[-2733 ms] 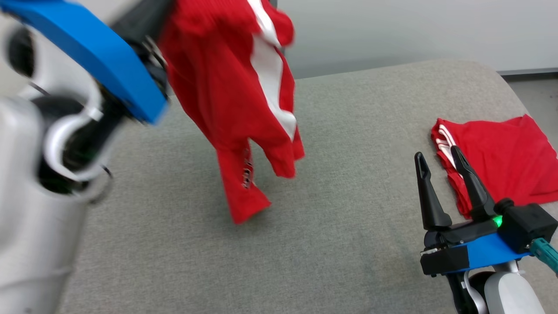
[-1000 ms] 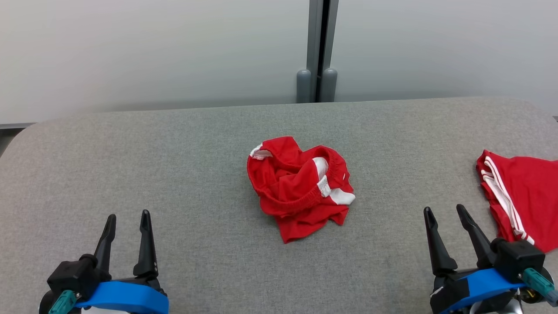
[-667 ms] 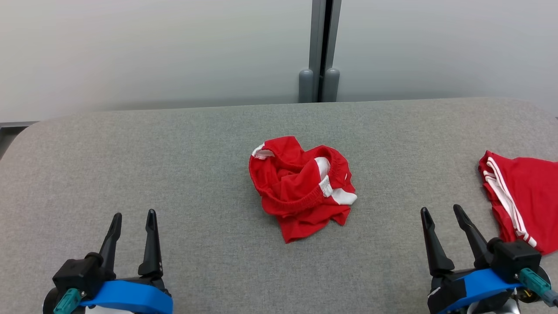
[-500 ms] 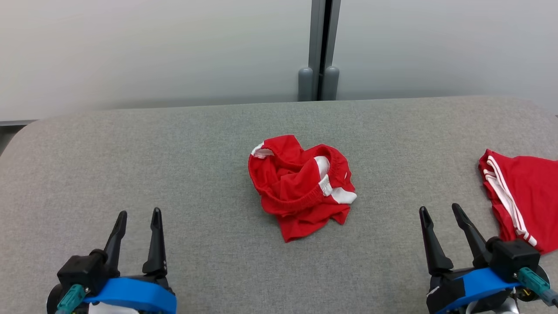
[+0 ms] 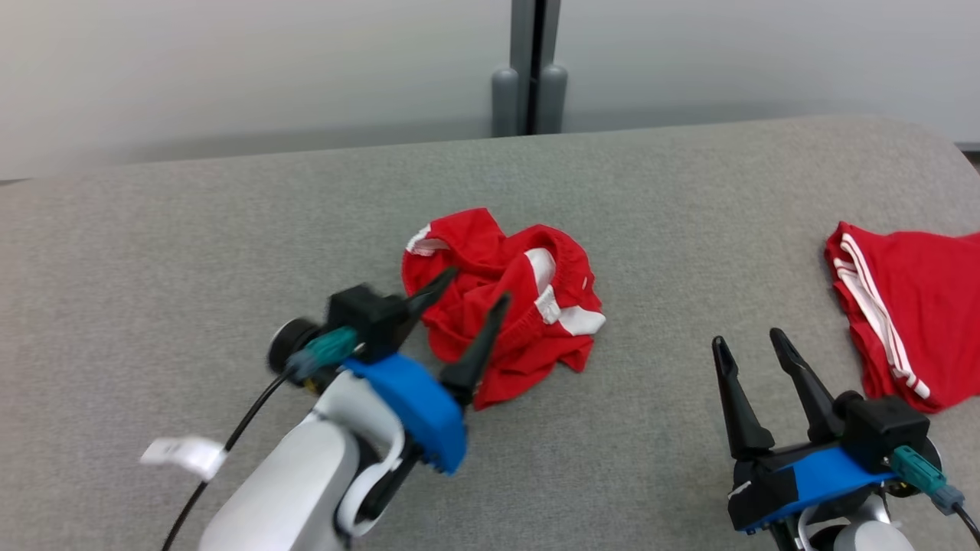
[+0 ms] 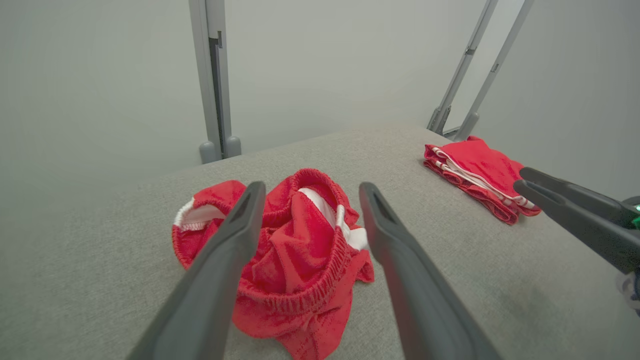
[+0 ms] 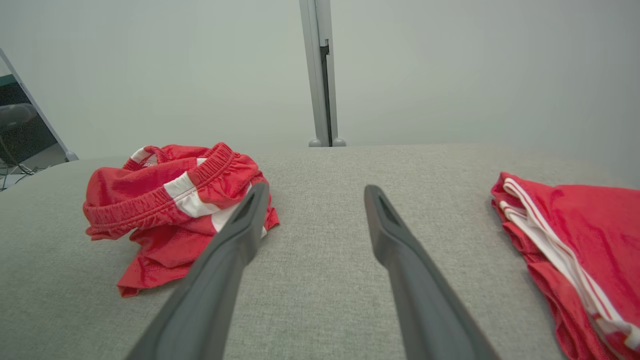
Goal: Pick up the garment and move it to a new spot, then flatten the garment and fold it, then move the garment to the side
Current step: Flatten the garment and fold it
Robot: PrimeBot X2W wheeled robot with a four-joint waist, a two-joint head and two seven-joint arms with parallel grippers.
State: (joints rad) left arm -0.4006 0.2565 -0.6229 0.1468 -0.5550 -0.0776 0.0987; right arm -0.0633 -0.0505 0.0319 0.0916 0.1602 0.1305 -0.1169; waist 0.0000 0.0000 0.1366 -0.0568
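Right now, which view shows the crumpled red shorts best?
The right wrist view: the crumpled red shorts lie barely obstructed, waistband and white panels clear. In the head view the left end effector covers their near part; in the left wrist view its fingers bar both sides.

1. Left gripper [image 5: 478, 285]: two long, dark, tapering fingers on a blue bracket [image 5: 406, 405], with a black block [image 5: 367, 315] at its 11 o'clock.
2. A teal plug [image 5: 325, 350] feeds a black cable [image 5: 253, 405] bearing a white tag [image 5: 184, 454].
3. Left forearm [image 5: 298, 474]: smooth, pale grey.
4. Right gripper [image 5: 746, 338]: matching dark fingers, a blue right bracket [image 5: 823, 476], and a teal right plug [image 5: 915, 467] at its 3 o'clock.
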